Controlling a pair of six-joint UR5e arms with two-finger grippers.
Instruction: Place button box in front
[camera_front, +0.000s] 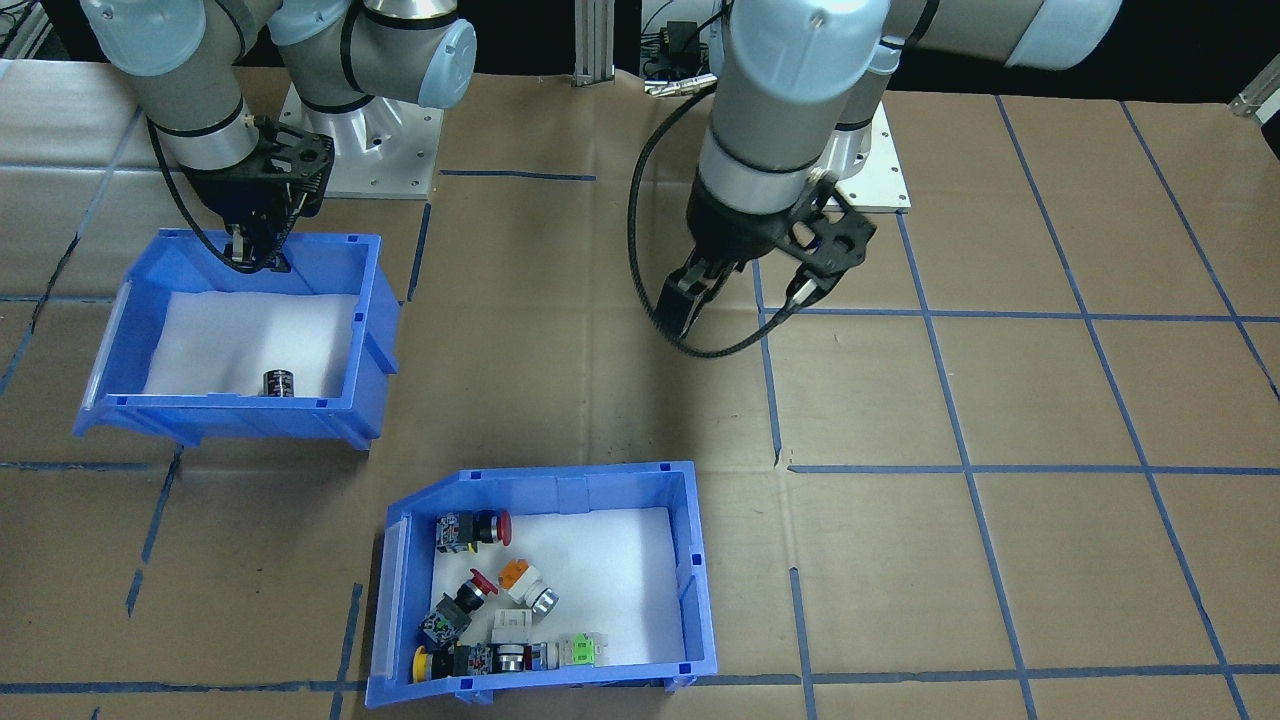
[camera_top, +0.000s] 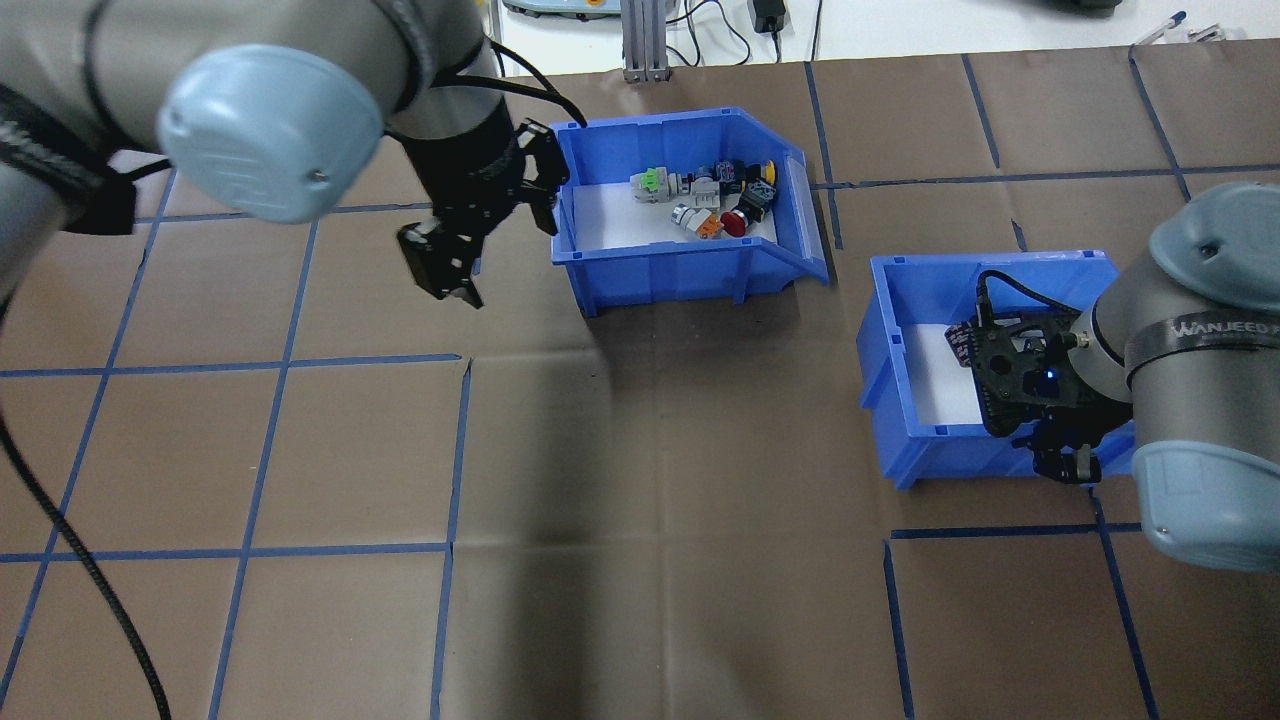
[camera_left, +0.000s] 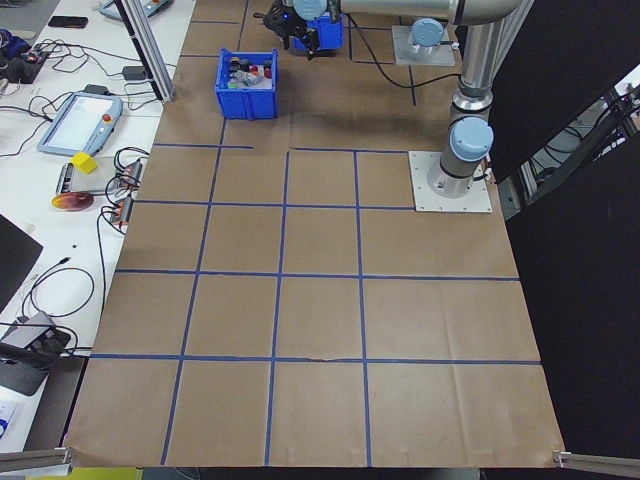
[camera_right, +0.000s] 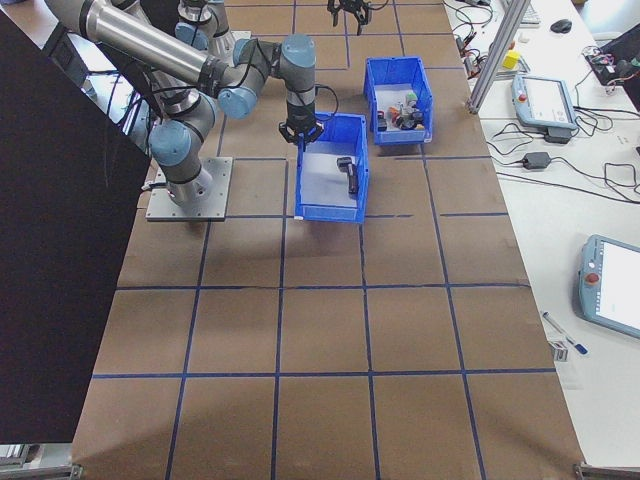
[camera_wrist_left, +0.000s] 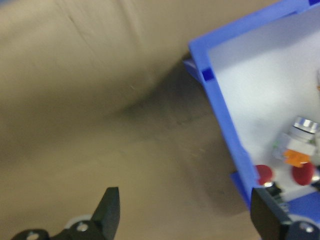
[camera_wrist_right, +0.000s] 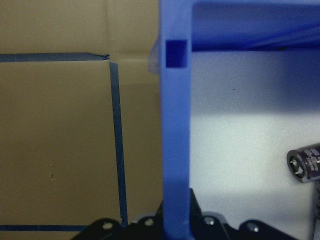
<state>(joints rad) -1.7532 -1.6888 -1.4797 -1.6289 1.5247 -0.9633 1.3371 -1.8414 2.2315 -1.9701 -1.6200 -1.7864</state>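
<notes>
Button box: on tabletop, far side from robot base, switches inside.
Left gripper: jaws spread, empty, beside button box.
Right gripper: jaws pinching wall of second blue bin.

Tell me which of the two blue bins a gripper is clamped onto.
The bin holding only a dark cylinder: the right gripper is shut on its back wall. The button box stands free, with the left gripper open and apart from it.
</notes>
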